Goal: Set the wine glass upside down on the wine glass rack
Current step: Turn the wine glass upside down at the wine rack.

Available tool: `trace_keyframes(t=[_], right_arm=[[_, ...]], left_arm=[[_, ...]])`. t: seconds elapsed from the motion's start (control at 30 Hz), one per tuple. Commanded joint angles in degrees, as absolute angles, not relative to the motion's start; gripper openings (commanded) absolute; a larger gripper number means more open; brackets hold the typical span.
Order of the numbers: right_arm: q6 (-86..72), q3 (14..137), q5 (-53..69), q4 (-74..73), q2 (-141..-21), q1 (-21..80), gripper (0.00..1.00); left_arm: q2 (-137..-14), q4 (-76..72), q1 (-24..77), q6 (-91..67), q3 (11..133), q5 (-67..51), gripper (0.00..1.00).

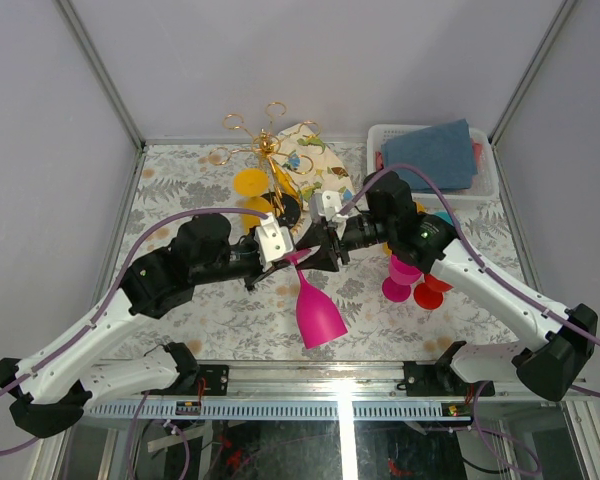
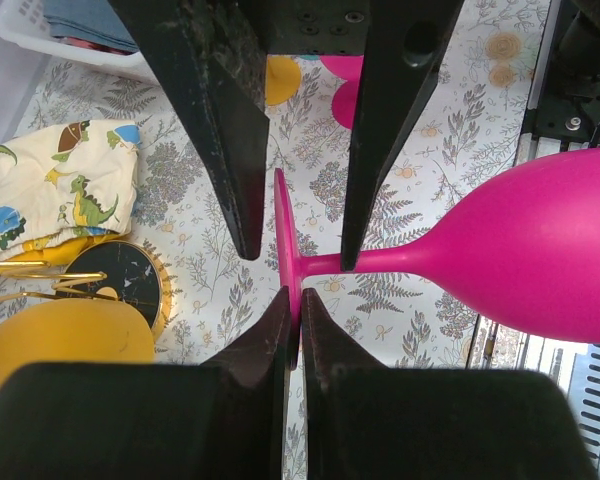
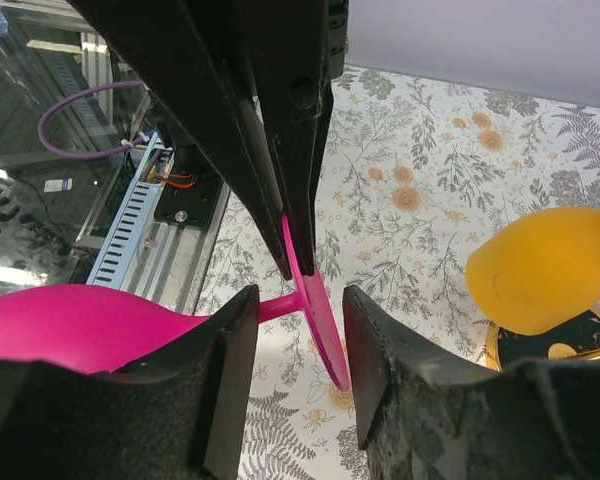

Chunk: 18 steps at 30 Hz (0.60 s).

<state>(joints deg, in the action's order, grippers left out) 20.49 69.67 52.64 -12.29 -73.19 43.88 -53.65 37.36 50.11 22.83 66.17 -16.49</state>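
Found one pink wine glass point(image 1: 318, 315) in the air above the near half of the table point(image 1: 230, 320). Lay roughly on its side, bowl toward the near edge, foot toward the back.

Saw the left claw point(image 2: 293, 305) shut tight on the rim of the round foot, pinching the disc edge-on. Saw the right claw point(image 3: 300, 300) part-way open and straddling the same foot, one finger on the stem side and the other beyond the disc. Showed a gap on both sides and gripped nothing.

Counted one gold wire rack point(image 1: 265, 150) at the back of the table, on a round black base, well apart from the held glass. Made out two yellow glasses point(image 1: 250, 183) close by the rack, both on its left. Could not tell whether hung or resting.

Noted one dinosaur-print cloth point(image 1: 310, 150) just behind the rack. Counted one more pink glass point(image 1: 400, 275) on the table under the right arm, with one red glass point(image 1: 435, 288) just beside. Spotted one white basket point(image 1: 385, 135) in the far right corner, holding one blue cloth point(image 1: 440, 155).
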Motion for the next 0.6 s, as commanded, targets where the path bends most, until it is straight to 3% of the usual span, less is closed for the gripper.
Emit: trace_keyframes(t=[0.0,0.4,0.57], right_arm=[[21.5,72.8,55.1,-11.8,-73.2,44.4,0.43],[22.8,75.1,56.2,-14.9,-74.4,44.6,0.17],[23.7,74.6,55.1,-15.8,-73.3,44.6,0.0]], left_arm=[[-52.6,36.8,50.2,23.2,66.9,-16.1,0.0],[-51.9,36.2,50.2,23.1,66.5,-17.7,0.0],[-51.4,35.6,50.2,22.4,66.5,-17.4,0.05]])
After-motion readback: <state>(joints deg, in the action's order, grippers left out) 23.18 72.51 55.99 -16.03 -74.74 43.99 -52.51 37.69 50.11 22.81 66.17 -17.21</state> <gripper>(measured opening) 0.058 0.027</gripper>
